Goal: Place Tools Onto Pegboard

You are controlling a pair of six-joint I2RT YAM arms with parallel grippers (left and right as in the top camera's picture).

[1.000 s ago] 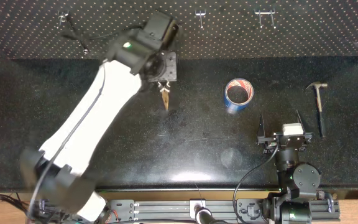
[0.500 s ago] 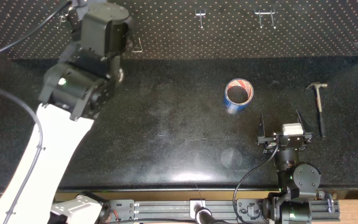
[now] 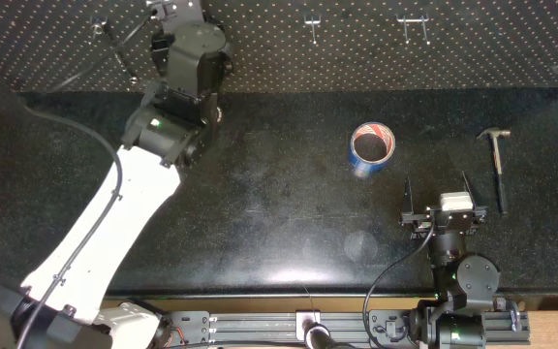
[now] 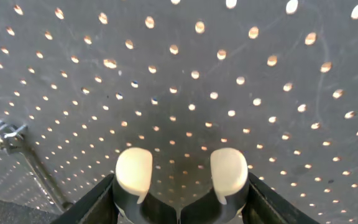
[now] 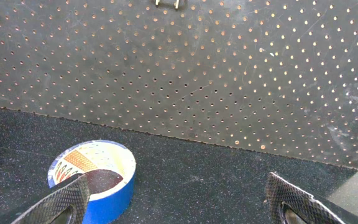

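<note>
- Left pincer (image 4: 181,179): released, pads apart with nothing between them, nose close against the pegboard (image 3: 260,48) at the upper left of the top view
- Right pincer (image 3: 439,199): released, fingers spread wide and empty, parked low at the lower right of the top view, facing the board
- Slim dark tool (image 3: 116,48): hung on a hook at the board's upper left, just beside my left wrist
- Tape roll (image 3: 373,147): on the black table (image 3: 279,223), right of centre, near the foot of the board; not yet hung
- Hammer (image 3: 497,160): lying on the table at the far right, head towards the board; not yet hung
- Bare hooks (image 3: 312,27): two sets along the upper edge, centre and right
- Risk: my left pincer was so near the board that, in my judgement, any careless swing could scrape it or knock the hung tool off
- Risk: the hammer's thin handle could swivel in a loose grip
- Obstruction: nothing lay between my right pincer and the tape roll
</note>
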